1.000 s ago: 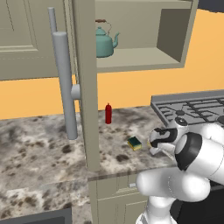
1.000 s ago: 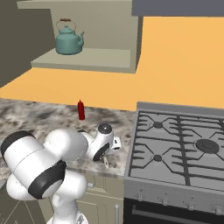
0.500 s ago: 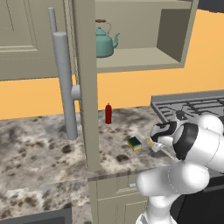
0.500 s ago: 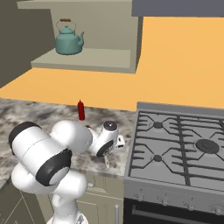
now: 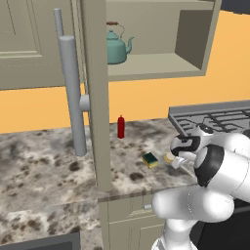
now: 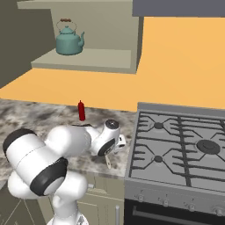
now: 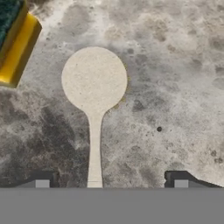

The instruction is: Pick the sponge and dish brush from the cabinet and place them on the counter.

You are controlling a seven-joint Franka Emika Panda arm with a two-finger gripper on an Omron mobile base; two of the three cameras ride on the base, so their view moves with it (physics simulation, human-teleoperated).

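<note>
One sponge (image 7: pixel 16 46), one dish brush (image 7: pixel 94 94), on counter (image 7: pixel 175 87)

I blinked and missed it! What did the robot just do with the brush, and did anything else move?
The gripper is just positioned over the dish brush, which still lies flat on the counter between the open jaws, beside the sponge. The arm shifted only slightly. The sponge, the red bottle and the teal kettle in the cabinet stayed put.
</note>
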